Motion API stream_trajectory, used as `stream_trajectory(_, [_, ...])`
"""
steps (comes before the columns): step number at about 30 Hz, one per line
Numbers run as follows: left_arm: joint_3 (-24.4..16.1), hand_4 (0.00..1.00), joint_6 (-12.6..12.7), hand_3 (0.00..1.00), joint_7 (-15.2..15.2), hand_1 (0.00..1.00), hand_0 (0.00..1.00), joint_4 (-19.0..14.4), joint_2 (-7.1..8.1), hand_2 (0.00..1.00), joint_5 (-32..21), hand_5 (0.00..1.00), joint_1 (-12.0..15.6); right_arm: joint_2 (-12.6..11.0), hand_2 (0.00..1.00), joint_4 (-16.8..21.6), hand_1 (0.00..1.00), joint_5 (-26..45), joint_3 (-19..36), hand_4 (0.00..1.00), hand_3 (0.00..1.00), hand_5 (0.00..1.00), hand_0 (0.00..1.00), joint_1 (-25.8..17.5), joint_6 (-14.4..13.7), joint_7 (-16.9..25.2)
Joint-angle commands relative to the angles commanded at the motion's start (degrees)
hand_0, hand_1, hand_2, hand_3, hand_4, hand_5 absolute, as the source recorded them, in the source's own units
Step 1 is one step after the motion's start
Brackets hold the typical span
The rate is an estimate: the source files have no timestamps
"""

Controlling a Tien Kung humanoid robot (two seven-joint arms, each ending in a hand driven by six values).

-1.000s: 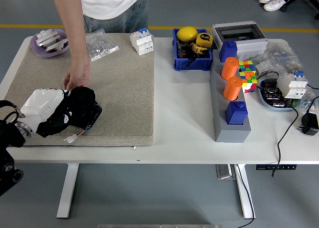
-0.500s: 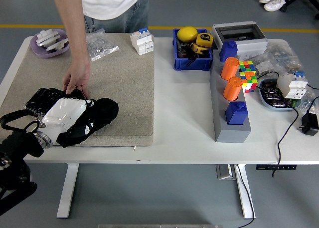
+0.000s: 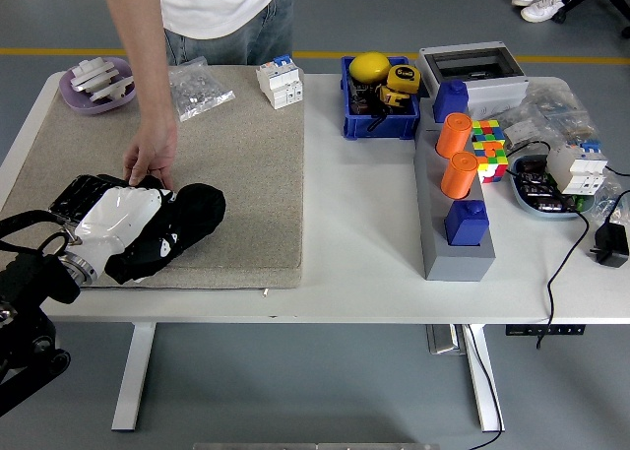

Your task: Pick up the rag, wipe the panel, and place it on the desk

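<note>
A black rag (image 3: 193, 214) lies bunched on the beige mat (image 3: 236, 174) near its front left. My left hand (image 3: 133, 235), white-backed with black fingers, presses down on the rag and grips it. Just left of the hand, a dark panel (image 3: 75, 194) with a grid pattern shows from under it. A person's hand (image 3: 150, 161) reaches down from the far side and holds the panel's far edge. The right hand is out of view.
A purple bowl (image 3: 96, 86) of white parts, a plastic bag (image 3: 197, 88) and a white breaker (image 3: 280, 82) sit at the mat's back. A blue bin (image 3: 379, 125), a grey block (image 3: 455, 258) with orange and blue pieces, and cables fill the right side.
My left hand swept the rag to the right across the panel, uncovering the panel's left part, then drew back a little to the left. The person's hand stayed on the panel.
</note>
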Motion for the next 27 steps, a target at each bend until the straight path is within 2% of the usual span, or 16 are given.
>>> stream_trajectory(6, [-1.5,0.244,0.6,0.513,-0.4,0.159,0.235,2.1,0.17,0.531,-0.8,0.002,0.1,0.0,0.688,0.0,0.673,0.0,0.0,0.954,0.639,0.772,0.813,0.1,0.0,0.0])
stream_trajectory(27, [-5.6,0.249,1.7,0.513,-2.3,0.159,0.234,13.2,1.48,0.528,-3.0,0.002,-0.9,0.1,0.688,0.1,0.674,-0.1,0.1,0.954,0.638,0.772,0.814,0.1,-0.1,-0.1])
